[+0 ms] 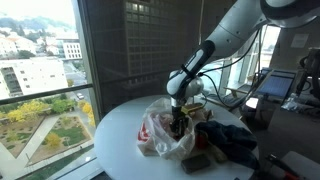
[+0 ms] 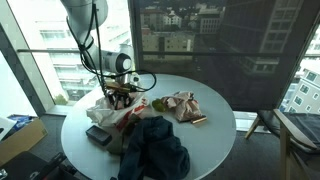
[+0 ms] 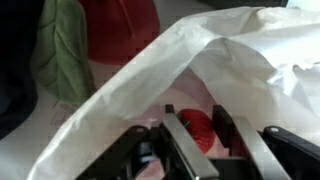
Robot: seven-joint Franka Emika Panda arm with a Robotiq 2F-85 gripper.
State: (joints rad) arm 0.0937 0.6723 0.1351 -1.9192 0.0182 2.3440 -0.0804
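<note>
Closest in, the wrist view shows the gripper (image 3: pixel 193 114) poked into the mouth of a white plastic bag (image 3: pixel 230 55), its two dark fingers (image 3: pixel 176 138) set a narrow way apart. A small red thing (image 3: pixel 200 128) sits right in the gap between them. Whether the pads already press on it cannot be told, since the film of the bag crowds both sides. The red thing shows between the fingertips, inside the bag. It looks roundish, with no clear long axis to line up on. Past the bag's upper fold lie a green leaf-patterned cloth (image 3: pixel 60 50) and a larger red shape (image 3: pixel 120 22). In both exterior views the single arm comes down steeply onto the bag (image 1: pixel 160 135), which slumps near the edge of the round white table (image 2: pixel 215 135). Just beside it is a heap of dark blue cloth (image 2: pixel 155 150), and farther across the table a crumpled tan bundle (image 2: pixel 180 105). Beyond the table, tall windows (image 1: pixel 40 60) look onto buildings and trees.
</note>
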